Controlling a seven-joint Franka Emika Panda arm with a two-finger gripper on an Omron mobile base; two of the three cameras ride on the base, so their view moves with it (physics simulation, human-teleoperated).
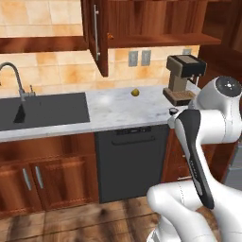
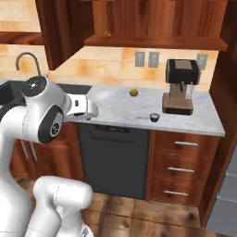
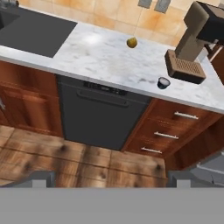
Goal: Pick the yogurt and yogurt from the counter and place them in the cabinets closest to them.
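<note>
Marble counter [image 2: 120, 109] carries one dark yogurt [image 2: 154, 117] with a light top, standing upright near the front edge, just in front of and to the left of the coffee machine [image 2: 180, 85] but apart from it. The same cup shows in the hand view [image 3: 163, 82] and, partly masked by the arm, in the left base view [image 1: 173, 111]. A yellow-brown ball [image 2: 134, 92] lies well back toward the wall and is not part of the job. A second, pale cup cannot be found in these pictures.

Gripper [image 3: 109, 180]: jaws spread wide, holding nothing, hanging out in front of the dishwasher [image 2: 113, 159] with the floor below it, well short of the counter.

Cabinet [image 2: 152, 23] above the counter stands with its door [image 1: 97, 35] swung open and its shelf exposed; a small round brown item [image 2: 108, 34] sits toward the shelf's back.

Assessment: the step in hand is the approach to the dark cup; nothing has yet been placed from what can be seen.

Recommendations for the approach:
- Bring the hand up over the counter edge before moving in, so the fingers clear the thick marble lip.
- Descend on the cup from above or from the open left side; the coffee machine's tray crowds the right.
- Centre the jaws on the cup before closing. It is squat and small and would tip or skid if one finger lands first.
- Close low on the body, not on the lid.
- On the lift, mind the open door's lower edge.
</note>
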